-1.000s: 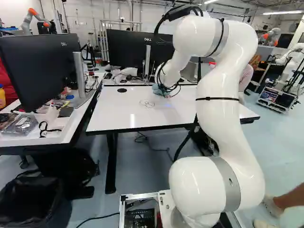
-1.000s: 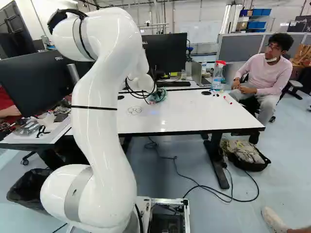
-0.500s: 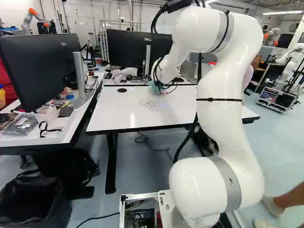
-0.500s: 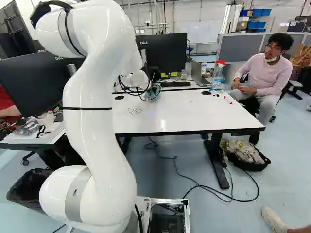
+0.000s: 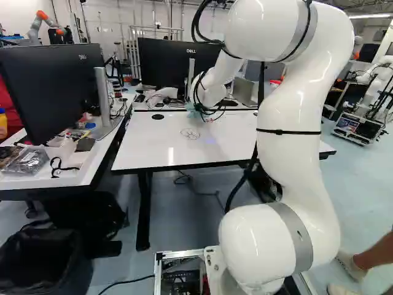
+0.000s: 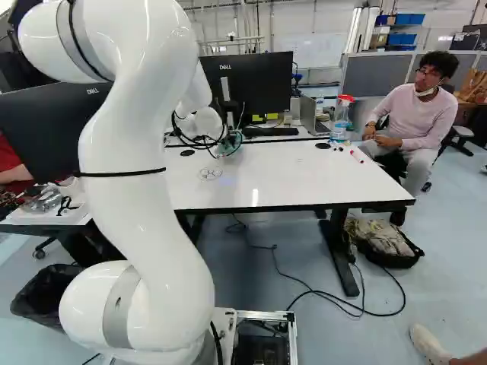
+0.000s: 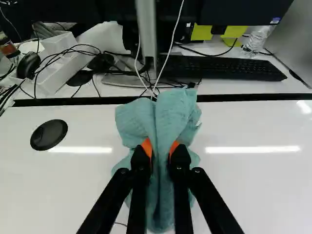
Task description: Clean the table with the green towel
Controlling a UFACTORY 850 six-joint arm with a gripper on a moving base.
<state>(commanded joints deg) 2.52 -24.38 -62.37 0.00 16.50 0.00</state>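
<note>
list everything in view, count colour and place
rectangular table: 1, white, centre of both base views
crumpled cloth towel: 1, green, at table's far part
looped scribble: 1, dark, on table
flat monitors: at least 2, black, behind and beside table
long keyboard: 1, black, behind table
plastic spray bottle: 1, clear, red top, at table's far edge
slim markers: several, some red, near bottle
lined bin: 1, black, floor, left base view
jointed arm: 1, white, reaching over table
two-finger gripper: 1, black, orange pads, shut on towel
</note>
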